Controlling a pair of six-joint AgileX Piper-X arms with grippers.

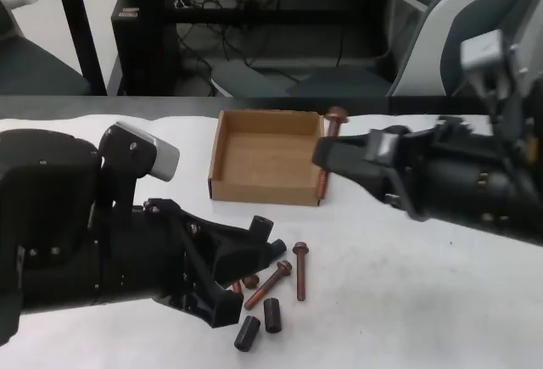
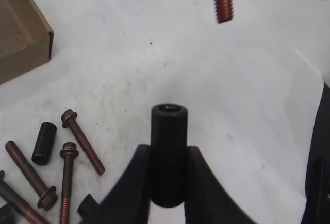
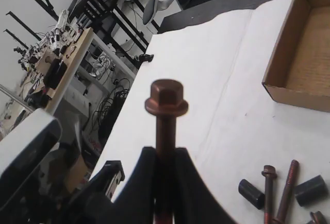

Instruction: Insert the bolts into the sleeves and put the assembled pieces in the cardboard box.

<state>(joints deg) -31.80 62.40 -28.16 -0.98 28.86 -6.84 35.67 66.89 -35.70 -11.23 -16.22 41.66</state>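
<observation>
My left gripper (image 2: pixel 168 154) is shut on a black sleeve (image 2: pixel 168 131), held upright above the white bench with its open end up; in the high view the sleeve (image 1: pixel 261 226) pokes out of the gripper at centre left. My right gripper (image 3: pixel 164 154) is shut on the shank of a copper bolt (image 3: pixel 165 103), head up. In the high view that bolt (image 1: pixel 323 181) hangs in front of the cardboard box (image 1: pixel 222 153). Its threaded tip (image 2: pixel 223 0) hangs above and beyond the sleeve, apart from it.
Loose copper bolts (image 1: pixel 299 269) (image 1: pixel 270 284) and black sleeves (image 1: pixel 272 315) (image 1: pixel 247 333) lie on the bench close to the left gripper. The box interior looks bare. Chairs and a dark rack stand beyond the bench's far edge.
</observation>
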